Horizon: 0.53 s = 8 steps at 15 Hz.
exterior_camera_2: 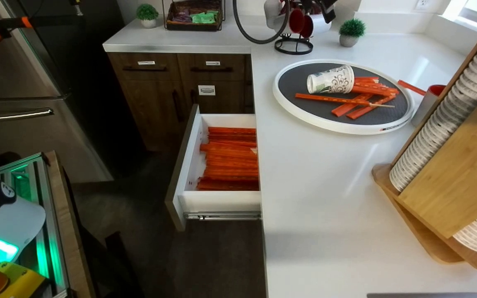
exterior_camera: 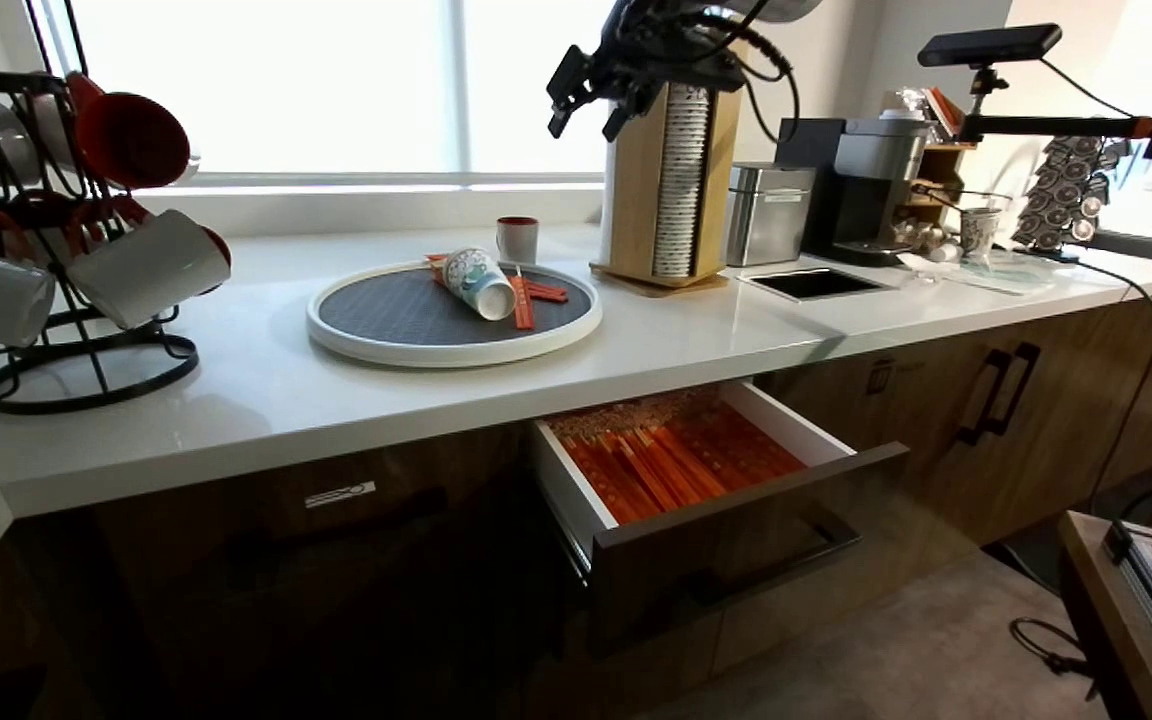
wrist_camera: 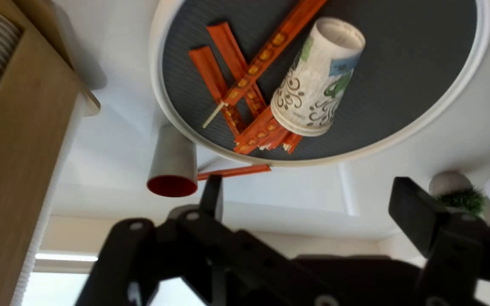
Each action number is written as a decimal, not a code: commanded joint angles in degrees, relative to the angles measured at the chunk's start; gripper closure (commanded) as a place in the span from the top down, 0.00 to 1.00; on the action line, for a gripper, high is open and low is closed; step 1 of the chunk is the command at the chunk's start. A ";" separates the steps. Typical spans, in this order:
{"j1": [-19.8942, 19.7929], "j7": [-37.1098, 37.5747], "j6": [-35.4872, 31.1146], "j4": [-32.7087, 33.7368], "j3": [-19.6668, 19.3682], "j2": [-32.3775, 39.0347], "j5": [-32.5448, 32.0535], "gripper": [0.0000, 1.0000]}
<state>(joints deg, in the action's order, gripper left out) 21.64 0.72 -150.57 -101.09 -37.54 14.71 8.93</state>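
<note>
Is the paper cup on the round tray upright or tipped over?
Tipped over: in both exterior views, the paper cup lies on its side on the round tray.

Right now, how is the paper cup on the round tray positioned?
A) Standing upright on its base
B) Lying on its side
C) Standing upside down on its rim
B: in both exterior views the paper cup lies tipped over on the round tray, with orange packets next to it, and the open gripper is apart from it.
</note>
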 commanded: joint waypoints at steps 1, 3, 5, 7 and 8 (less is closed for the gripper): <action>-4.99 1.50 12.72 -4.81 7.21 -11.67 -14.45 1.00; -9.69 -1.44 21.27 -5.07 13.31 -15.42 -16.40 1.00; -14.55 -3.37 29.82 -4.95 19.11 -17.83 -17.78 1.00; -18.09 -2.29 28.08 -2.43 22.26 -15.58 -15.89 1.00; -18.59 -2.66 29.20 -2.76 22.98 -16.50 -16.11 1.00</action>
<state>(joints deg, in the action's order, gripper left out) 8.38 -1.70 -121.49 -104.05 -19.75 -1.95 -7.51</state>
